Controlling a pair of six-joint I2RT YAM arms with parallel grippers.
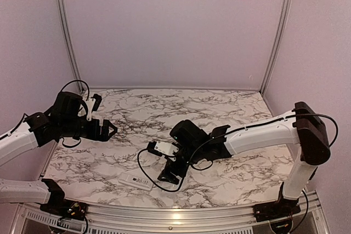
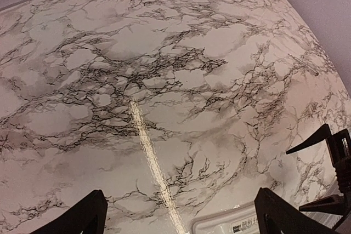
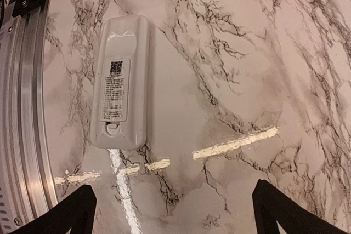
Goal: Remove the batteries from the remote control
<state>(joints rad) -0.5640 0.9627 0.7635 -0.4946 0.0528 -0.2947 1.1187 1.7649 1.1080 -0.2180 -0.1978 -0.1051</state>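
Since the remote control [image 3: 120, 80] is lying back face up on the tabletop [image 1: 219, 108] with its cover seemingly still seated, the task is looking barely started; no batteries are showing in any view, so I am judging them to be inside; taking the cover off and pulling the cells out are both remaining.

In the top view the remote control is sitting near the 6 o'clock edge of the tabletop, slightly toward 7 o'clock; the right claw [image 3: 174, 184] is hovering just beside it on its 3 o'clock side, fingers spread wide, gripping nothing; in the right wrist view the remote control is lying at 10 o'clock of the frame, long axis running 12 to 6. The left claw [image 2: 180, 190] is hanging well apart toward 9 o'clock of the tabletop, likewise spread and empty; the remote control's end is peeking in at 5 o'clock of its view.

Writing: a grey label [image 3: 115, 89] is carrying a square code [image 3: 115, 67] at its 12 o'clock end and fine print below; the print is coming out too small to read; no brand is showing; a round latch tab [image 3: 112, 129] is sitting at the label's 6 o'clock end.
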